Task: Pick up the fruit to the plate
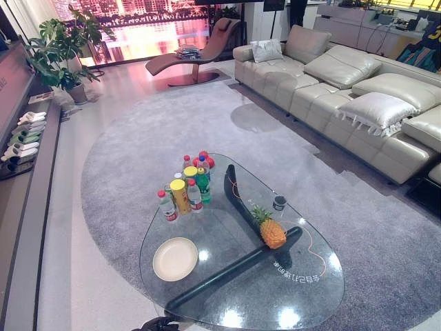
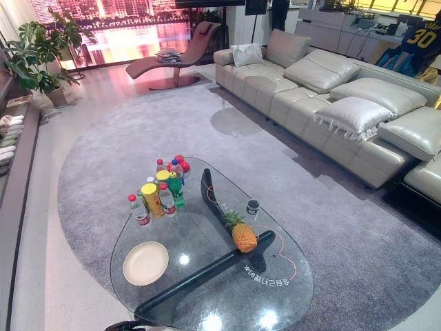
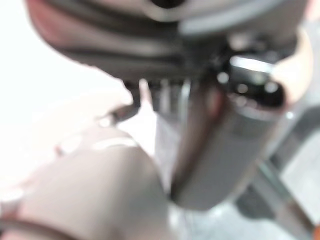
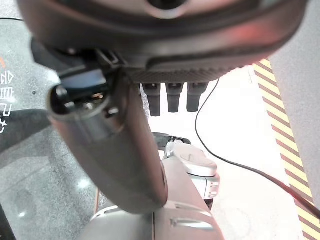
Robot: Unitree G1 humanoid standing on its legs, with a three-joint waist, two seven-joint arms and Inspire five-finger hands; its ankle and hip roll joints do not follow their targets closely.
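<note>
A pineapple (image 1: 272, 233) with a green crown stands upright on the glass coffee table (image 1: 324, 289), right of its middle. A round cream plate (image 1: 175, 258) lies empty on the glass near the front left, about a forearm's length from the fruit. My left hand (image 1: 157, 324) peeks in at the front edge of the table, below the plate, holding nothing. In its wrist view the left hand (image 3: 225, 145) has relaxed fingers. My right hand (image 4: 115, 150) hangs with straight fingers and holds nothing, with the table's edge off to one side.
A cluster of several bottles and a yellow can (image 1: 186, 186) stands at the table's far left. A small dark cup (image 1: 278, 202) sits behind the pineapple. A beige sofa (image 1: 344, 89) runs along the right, a grey rug (image 1: 138, 152) lies under the table.
</note>
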